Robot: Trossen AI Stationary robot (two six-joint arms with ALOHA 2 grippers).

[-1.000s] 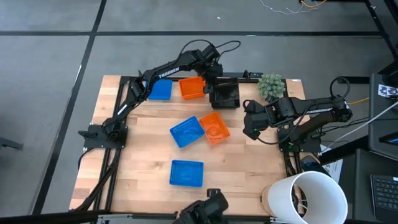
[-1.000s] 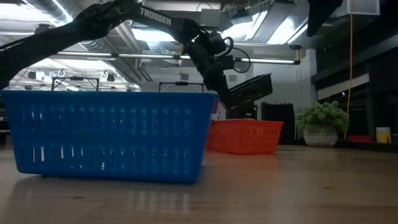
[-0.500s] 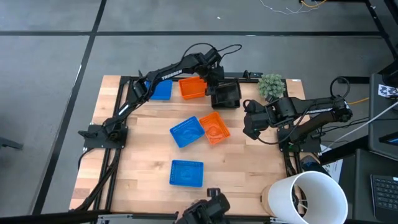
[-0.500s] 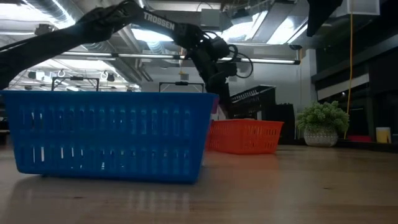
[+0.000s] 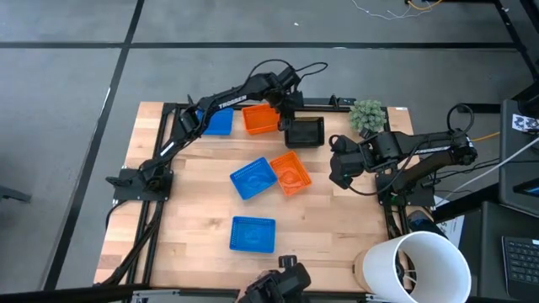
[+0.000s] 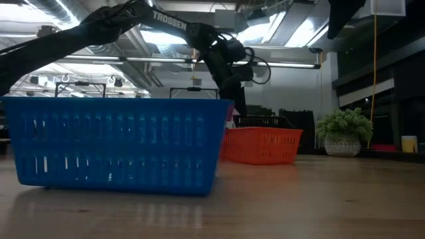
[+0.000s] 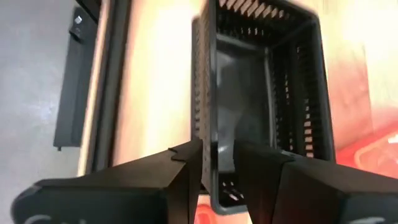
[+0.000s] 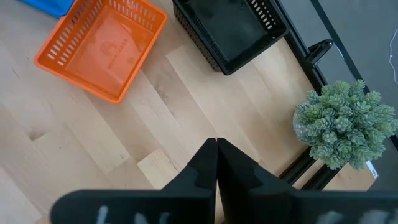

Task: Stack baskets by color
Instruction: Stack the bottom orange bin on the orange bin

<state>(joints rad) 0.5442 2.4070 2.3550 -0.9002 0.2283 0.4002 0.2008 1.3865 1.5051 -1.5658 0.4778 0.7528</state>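
A black basket (image 5: 305, 131) sits level near the table's far edge, right of an orange basket (image 5: 260, 118) and a blue one (image 5: 217, 121). My left gripper (image 5: 286, 116) is open above the black basket's left side, one finger inside its wall and one outside, as the left wrist view shows (image 7: 217, 158). At mid-table lie a blue basket (image 5: 253, 178) and an orange basket (image 5: 291, 172) side by side. Another blue basket (image 5: 253, 234) lies nearer the front. My right gripper (image 5: 337, 178) hangs shut at the right, over bare wood (image 8: 216, 146). My left gripper's fingers (image 7: 186, 168) come from above, slanting down, and stand on either side of the black basket's side wall (image 7: 210, 118), close to a corner. Their tips are apart. I cannot tell whether either finger touches the wall. The basket sits level, not lifted.
A small green plant (image 5: 367, 116) stands at the far right corner, close to the black basket. A large white bucket (image 5: 417, 265) stands off the table's near right corner. Bare wood (image 5: 194, 210) lies at the left and between the front blue basket and the middle pair.
My left gripper has opened and let go of the black basket. A second ago the basket hung tilted in the air beside the orange one. It has come down and now sits level near the far edge. The gripper has sunk slightly with it.
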